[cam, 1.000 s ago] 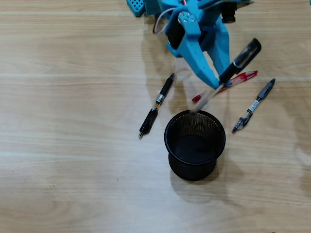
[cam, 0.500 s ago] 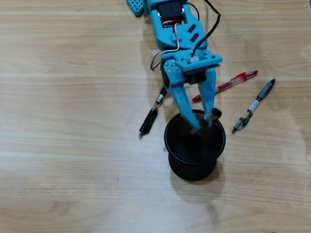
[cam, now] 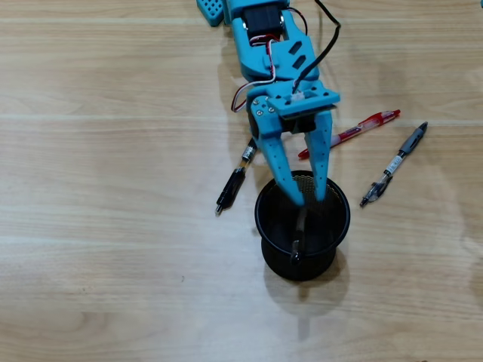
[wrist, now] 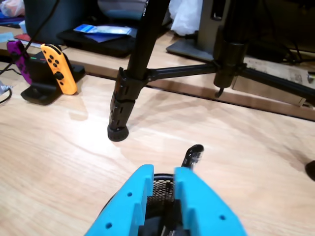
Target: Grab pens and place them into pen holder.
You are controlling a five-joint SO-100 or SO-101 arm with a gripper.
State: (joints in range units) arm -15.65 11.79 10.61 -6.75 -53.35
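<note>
The pen holder (cam: 266,240) is a black mesh cup at the table's middle in the overhead view. A black pen (cam: 296,235) lies inside it, leaning toward the near wall. My blue gripper (cam: 308,199) hangs open over the cup's far rim, with nothing between its fingers. On the table lie a clear-and-black pen (cam: 240,170) left of the cup, a red pen (cam: 361,127) and a grey pen (cam: 394,164) to its right. In the wrist view the gripper (wrist: 164,172) shows the mesh cup (wrist: 158,186) through its gap, and the black pen's end (wrist: 193,154) sticks up past the rim.
The arm's base (cam: 260,19) is at the top edge of the overhead view. In the wrist view a black tripod leg (wrist: 123,103) stands on the table ahead, with orange and purple game controllers (wrist: 56,69) at the far left.
The gripper carried the black pen from above the red pen over the cup and let it go. The pen now lies inside the cup.
</note>
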